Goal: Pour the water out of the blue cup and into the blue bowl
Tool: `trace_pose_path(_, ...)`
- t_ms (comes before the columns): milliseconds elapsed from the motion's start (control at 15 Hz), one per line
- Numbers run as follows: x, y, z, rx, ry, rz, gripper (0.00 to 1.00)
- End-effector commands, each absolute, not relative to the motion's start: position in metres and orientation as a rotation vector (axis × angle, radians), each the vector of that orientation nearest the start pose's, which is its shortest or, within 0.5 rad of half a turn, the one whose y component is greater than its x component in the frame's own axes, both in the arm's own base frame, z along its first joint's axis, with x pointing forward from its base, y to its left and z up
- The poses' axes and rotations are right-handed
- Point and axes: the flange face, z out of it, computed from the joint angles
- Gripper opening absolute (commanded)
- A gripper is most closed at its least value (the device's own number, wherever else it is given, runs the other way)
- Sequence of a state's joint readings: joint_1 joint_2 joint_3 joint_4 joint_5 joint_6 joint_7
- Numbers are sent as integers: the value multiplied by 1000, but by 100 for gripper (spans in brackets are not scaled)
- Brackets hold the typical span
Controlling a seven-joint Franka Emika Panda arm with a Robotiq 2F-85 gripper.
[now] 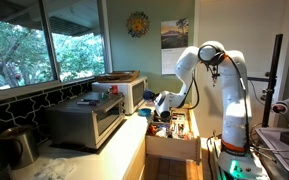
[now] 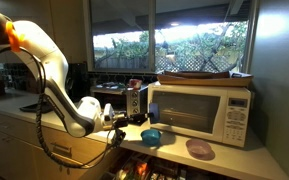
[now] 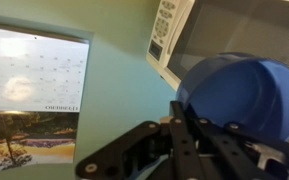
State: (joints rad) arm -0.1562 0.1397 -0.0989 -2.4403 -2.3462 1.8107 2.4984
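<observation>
My gripper (image 3: 184,115) is shut on the rim of the dark blue cup (image 3: 239,95), which fills the right of the wrist view and is tipped onto its side. In both exterior views the gripper (image 2: 134,120) (image 1: 165,104) holds the cup (image 2: 144,120) well above the counter in front of the white microwave. The light turquoise blue bowl (image 2: 151,137) sits on the counter right below and beside the cup. I cannot see any water. The bowl is out of the wrist view.
The white microwave (image 2: 204,110) stands close behind the bowl. A pink dish (image 2: 199,150) lies on the counter in front of it. A toaster oven (image 1: 84,122) and a metal kettle (image 1: 19,145) stand further along. A drawer (image 1: 172,135) is open below the counter.
</observation>
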Motion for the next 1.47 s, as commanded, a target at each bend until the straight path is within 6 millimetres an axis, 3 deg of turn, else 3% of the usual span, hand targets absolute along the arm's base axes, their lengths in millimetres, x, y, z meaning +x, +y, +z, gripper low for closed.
trace_pose_path(0, 486, -214, 331, 1547, -777, 1373, 1)
trace_pose_path(267, 501, -263, 400, 1635, -977, 1248, 1)
trace_pose_path(467, 503, -290, 431, 1725, -1092, 1114, 1)
trace_pose_path(667, 495, -309, 435, 1795, -1199, 951, 1)
trace_pose_path(1133, 469, -329, 422, 1902, -1475, 526, 1)
trace_pose_path(1200, 474, -327, 424, 1880, -1415, 619, 4)
trace_pose_path(1400, 471, -329, 423, 1897, -1458, 560, 1)
